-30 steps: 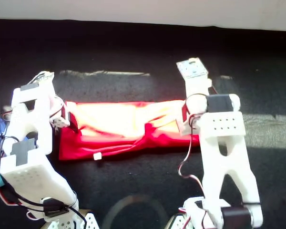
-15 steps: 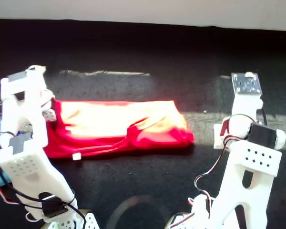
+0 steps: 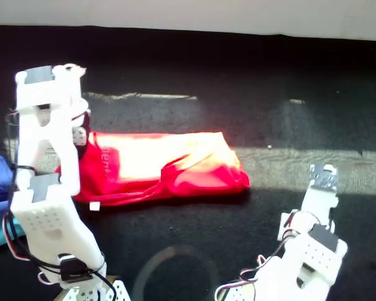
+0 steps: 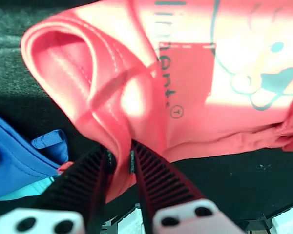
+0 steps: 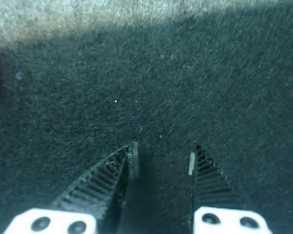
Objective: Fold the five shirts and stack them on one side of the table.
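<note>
Pinching red shirt [image 4: 200, 68] in left claw [image 4: 119, 156] | right claw [image 5: 162, 155] apart, spread

Robotics lab, twin arms [image 3: 44, 219], dark felt table [image 3: 194, 244]

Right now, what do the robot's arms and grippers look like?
The left arm and right arm are blocky white plastic with black motors, panels dotted with small holes, and red, black and white wires near the bases. The left gripper and right gripper have black ribbed fingers on white mounts with round holes.
</note>
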Robot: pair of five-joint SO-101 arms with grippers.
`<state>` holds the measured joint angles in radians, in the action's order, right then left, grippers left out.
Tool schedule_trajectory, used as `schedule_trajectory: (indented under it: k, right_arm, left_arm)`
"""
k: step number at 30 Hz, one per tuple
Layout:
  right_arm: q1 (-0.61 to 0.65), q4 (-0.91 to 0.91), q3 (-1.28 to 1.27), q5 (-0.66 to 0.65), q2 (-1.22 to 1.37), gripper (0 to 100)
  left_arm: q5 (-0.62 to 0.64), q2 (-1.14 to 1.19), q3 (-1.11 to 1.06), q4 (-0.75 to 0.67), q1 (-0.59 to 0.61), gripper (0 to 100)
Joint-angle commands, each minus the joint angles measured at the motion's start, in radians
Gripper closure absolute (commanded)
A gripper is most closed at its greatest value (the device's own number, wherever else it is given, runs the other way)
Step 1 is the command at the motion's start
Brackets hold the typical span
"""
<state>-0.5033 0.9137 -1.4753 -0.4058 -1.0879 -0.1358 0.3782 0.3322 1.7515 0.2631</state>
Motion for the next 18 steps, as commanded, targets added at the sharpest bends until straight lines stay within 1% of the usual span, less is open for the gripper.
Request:
schedule_trajectory:
  k: [1,5,8,16,18]
  right_arm:
    - [-0.013,-0.061,-0.101,-0.005,-0.082,82.8]
    - [-0.012,-0.062,-0.186,-0.003,-0.171,82.8]
    - [-0.012,-0.056,-0.223,-0.003,-0.249,82.8]
    - [-0.005,-0.001,-0.283,-0.003,-0.415,82.8]
    - [-0.005,0.018,-0.289,-0.003,-0.449,82.8]
  left_arm:
    - [-0.003,-0.209,-0.067,0.015,-0.145,99]
    - [-0.002,-0.394,-0.177,0.012,-0.314,99]
    - [0.000,-0.476,-0.200,0.009,-0.429,99]
    - [0.003,-0.506,-0.125,0.009,-0.690,99]
    - [0.031,-0.504,-0.125,0.006,-0.750,99]
